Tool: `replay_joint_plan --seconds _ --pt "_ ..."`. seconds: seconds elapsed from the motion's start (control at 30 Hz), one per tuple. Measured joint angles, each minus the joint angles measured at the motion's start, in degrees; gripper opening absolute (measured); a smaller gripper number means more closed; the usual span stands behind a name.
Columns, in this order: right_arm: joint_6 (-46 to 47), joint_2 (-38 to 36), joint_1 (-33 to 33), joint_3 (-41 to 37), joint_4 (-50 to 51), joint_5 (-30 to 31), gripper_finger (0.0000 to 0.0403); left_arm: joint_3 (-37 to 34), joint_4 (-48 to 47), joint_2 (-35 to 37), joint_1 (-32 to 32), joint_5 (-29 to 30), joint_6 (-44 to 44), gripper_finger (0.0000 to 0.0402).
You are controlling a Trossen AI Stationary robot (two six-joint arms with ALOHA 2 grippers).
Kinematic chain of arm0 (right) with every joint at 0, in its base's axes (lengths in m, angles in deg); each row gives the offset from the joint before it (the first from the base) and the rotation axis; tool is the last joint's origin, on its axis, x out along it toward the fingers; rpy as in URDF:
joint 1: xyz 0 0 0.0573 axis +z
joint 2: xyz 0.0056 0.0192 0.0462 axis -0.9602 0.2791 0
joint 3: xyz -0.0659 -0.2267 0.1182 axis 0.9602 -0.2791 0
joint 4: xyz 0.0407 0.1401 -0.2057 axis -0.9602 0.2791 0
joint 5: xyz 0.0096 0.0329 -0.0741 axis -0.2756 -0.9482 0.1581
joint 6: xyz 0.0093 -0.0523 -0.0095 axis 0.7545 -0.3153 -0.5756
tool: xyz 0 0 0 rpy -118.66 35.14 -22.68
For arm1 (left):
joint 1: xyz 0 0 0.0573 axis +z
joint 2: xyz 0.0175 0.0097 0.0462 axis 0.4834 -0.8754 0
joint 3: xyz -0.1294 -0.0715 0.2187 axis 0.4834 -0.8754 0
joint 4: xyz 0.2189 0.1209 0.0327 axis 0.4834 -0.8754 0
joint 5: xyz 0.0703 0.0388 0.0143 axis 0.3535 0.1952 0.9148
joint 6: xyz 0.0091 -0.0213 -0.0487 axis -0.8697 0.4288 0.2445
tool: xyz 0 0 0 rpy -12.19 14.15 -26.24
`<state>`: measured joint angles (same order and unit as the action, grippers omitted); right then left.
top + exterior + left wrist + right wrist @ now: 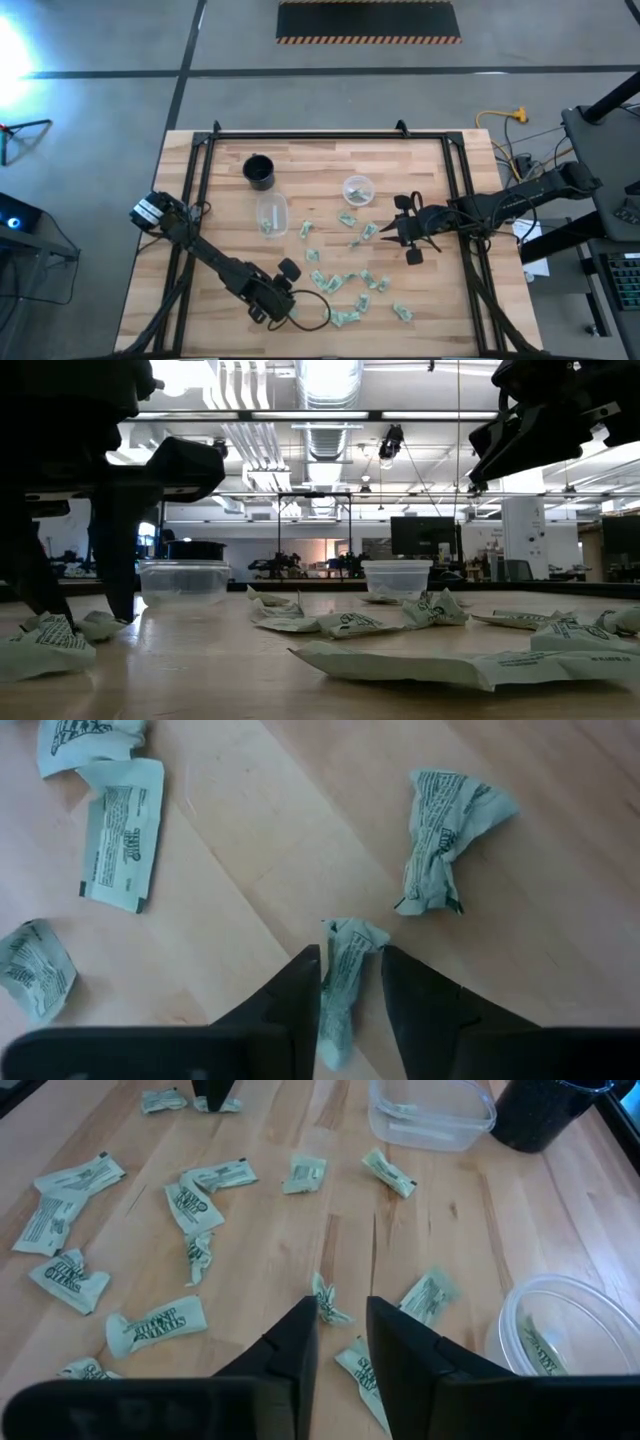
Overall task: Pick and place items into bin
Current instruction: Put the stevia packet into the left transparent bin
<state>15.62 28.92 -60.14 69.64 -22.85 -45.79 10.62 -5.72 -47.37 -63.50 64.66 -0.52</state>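
Note:
Several small pale green-and-white crumpled items (345,280) lie scattered on the wooden table. My left gripper (350,970) is down at the table near its front edge (283,312), open by a narrow gap, with one twisted item (345,975) standing between its fingers. My right gripper (387,230) hangs high above the items at the table's right middle (480,460). It is open by a narrow gap (340,1315) with nothing between the fingers. A round clear bin (357,188) holds one item (535,1342). My left gripper straddles the twisted item from above, slanting down. The item's lower part (335,1010) lies against the inner face of one finger (300,995), and a small gap shows between it and the other finger. The item rests on the table.
A rectangular clear tub (270,212) and a black cup (260,170) stand at the table's far left middle. Black rails (330,134) frame the tabletop. More items lie close around my left gripper (450,840), (120,835).

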Motion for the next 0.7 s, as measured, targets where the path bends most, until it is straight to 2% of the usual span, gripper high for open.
replay_joint_plan --seconds 0.27,0.43,0.7 --pt "0.0 0.0 0.0 0.0 0.0 0.0 0.0074 0.3 0.1 0.0 0.1 2.2 2.8 0.0006" --pt "0.0 0.0 0.0 0.0 0.1 0.0 0.0077 2.0 -2.2 0.3 0.1 3.8 5.9 0.0009" --pt "0.0 0.0 0.0 -0.1 0.1 0.0 0.0068 9.1 -22.6 0.3 0.0 14.7 13.9 0.001"
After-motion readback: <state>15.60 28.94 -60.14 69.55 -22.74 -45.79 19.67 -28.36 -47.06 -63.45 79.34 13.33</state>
